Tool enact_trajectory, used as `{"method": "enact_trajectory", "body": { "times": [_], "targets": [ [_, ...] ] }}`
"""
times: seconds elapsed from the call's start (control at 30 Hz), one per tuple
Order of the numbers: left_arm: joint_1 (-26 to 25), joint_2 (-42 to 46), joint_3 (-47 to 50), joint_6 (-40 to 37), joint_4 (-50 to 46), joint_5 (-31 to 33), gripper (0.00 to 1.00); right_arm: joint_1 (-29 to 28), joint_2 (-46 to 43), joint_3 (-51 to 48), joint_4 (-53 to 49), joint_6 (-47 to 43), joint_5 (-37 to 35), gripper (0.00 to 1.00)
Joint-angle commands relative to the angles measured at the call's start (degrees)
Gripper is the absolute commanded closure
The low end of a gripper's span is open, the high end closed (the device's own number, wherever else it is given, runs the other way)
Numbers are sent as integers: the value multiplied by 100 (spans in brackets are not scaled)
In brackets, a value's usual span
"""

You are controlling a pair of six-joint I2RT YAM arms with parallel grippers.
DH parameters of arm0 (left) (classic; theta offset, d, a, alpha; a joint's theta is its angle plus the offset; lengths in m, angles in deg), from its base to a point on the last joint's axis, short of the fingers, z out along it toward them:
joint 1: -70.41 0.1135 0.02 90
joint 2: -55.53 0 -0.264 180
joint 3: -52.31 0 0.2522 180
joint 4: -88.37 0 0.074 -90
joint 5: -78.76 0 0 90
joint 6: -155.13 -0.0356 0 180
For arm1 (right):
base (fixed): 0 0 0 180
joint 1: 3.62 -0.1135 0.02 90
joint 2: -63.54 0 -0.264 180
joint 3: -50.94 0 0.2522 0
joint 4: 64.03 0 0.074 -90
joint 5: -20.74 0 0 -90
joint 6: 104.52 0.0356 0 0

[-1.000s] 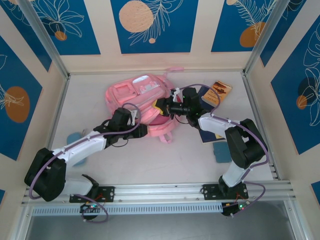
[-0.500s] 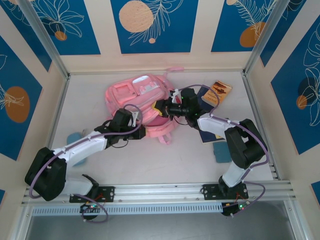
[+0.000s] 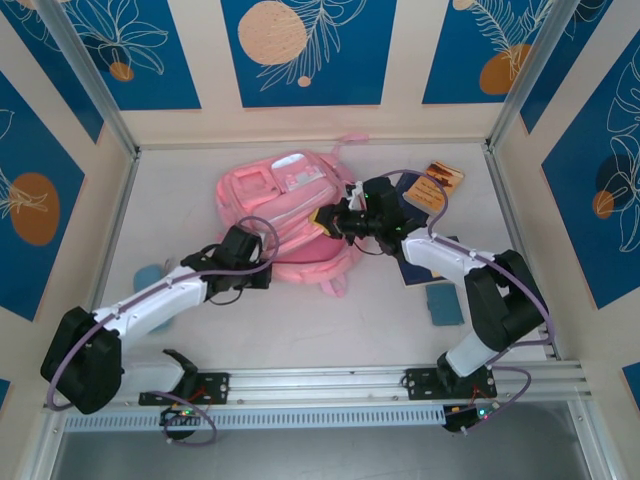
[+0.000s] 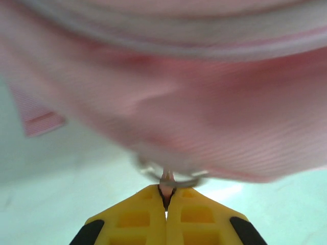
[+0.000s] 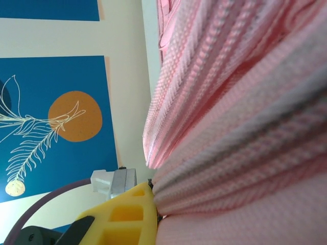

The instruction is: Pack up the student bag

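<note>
Student bag [image 3: 285, 205], pink with white zipper lines, is being shown lying on the white table [image 3: 300, 320], toward 12 o'clock from the table's middle, with its front pockets facing up. It is being gripped from two sides. The left arm [image 3: 150, 295] is being stretched from 7 o'clock to the bag's 6 o'clock edge, and the right arm [image 3: 450, 260] is being bent in from 5 o'clock to the bag's 3 o'clock edge.

A booklet [image 3: 441, 180] with a brown-orange cover is being shown at 2 o'clock from the bag, apart from it. A blue pad [image 3: 443, 303] is lying at 4 o'clock, near the right arm, and a pale blue thing [image 3: 150, 276] at 8 o'clock is being partly covered by the left arm.

The left hand [image 3: 270, 270] is being held at the near edge of the student bag. In the left wrist view its yellow fingers [image 4: 135, 219] are being pressed together, clamped on a small pink tab [image 4: 166, 179] that carries a metal ring [image 4: 190, 179]. The right hand [image 3: 322, 220] is being closed on a ridged fold of the bag. In the right wrist view one yellow finger [image 5: 130, 217] is being pressed against that fabric, while the other is being hidden by it.
</note>
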Motion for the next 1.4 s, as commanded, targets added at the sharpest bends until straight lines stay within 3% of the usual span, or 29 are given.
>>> {"method": "enact_trajectory", "body": {
  "times": [0.0, 0.2, 0.43, 0.63, 0.83, 1.03, 1.17, 1.27, 1.37],
  "targets": [
    [207, 76, -173, -179, -837, 631, 100, 102, -300, 101, -166, -190, -319, 98],
    [926, -184, -398, -502, -697, 410, 100, 127, -297, 166, -183, -302, -90, 98],
    [2119, -613, -340, -463, 302, -371, 100, 83, -19, 128, 153, -255, 136, 98],
    [2644, -996, -497, -451, 559, -688, 100, -84, 574, 372, 388, -173, 308, 98],
    [2929, -778, -996, 130, -977, 435, 71, -454, 1490, 868, 748, 17, 195, 97],
    [3052, -246, -1302, 159, -1879, 843, 46, -900, 2373, 1677, 652, 205, -34, 97],
    [3058, -25, -1557, 184, -2249, 816, 35, -1131, 2608, 2029, 390, 269, -59, 87],
    [3057, 188, -1658, 213, -2351, 636, 29, -1172, 2392, 1980, -80, 72, -172, 59],
    [3058, 318, -1762, 174, -2523, 426, 26, -1155, 1828, 1644, -782, -288, -459, 41]
  ]
}}
